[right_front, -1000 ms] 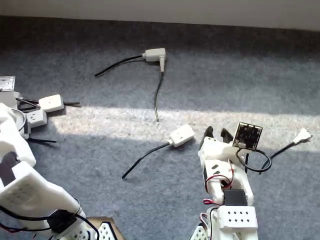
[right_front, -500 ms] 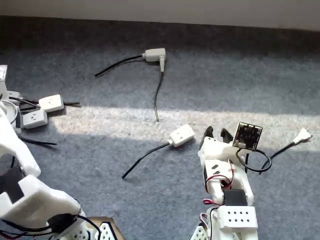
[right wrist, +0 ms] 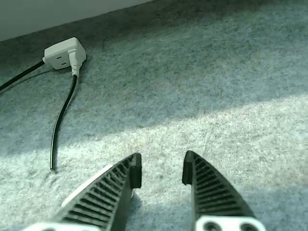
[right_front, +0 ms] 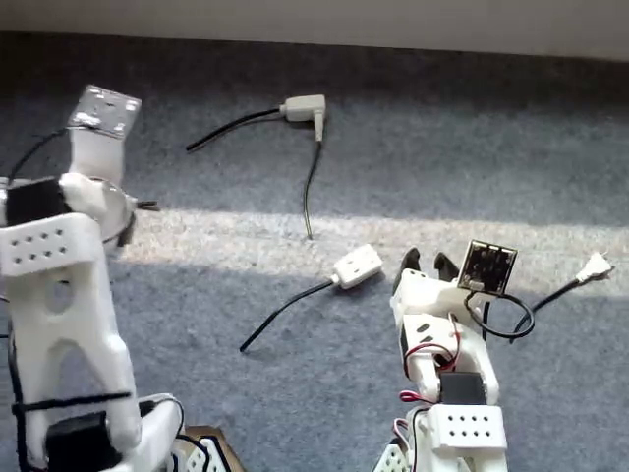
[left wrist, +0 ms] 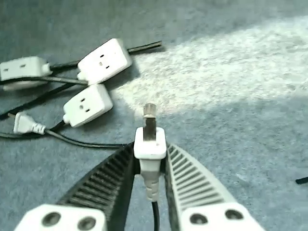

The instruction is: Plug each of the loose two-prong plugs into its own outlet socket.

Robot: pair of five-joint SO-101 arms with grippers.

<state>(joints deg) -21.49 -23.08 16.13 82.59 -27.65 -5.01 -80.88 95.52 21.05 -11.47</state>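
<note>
Plug clamped in left end effector | right end effector parted

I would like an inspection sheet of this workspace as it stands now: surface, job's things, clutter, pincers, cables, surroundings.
Surface: grey carpet, partly sunlit.
Job's things: white two-prong plug held; first white square socket and second white socket lie free beyond it, a loose white plug beside them; middle white socket free; far white socket holds an inserted plug; other loose plug near the right arm.
Clutter: nothing seen.
Pincers: left pincer shut on the white two-prong plug; right pincer open, empty, close to the middle white socket.
Cables: black cables lie loose on the carpet.
Surroundings: pale wall along the far edge.
</note>
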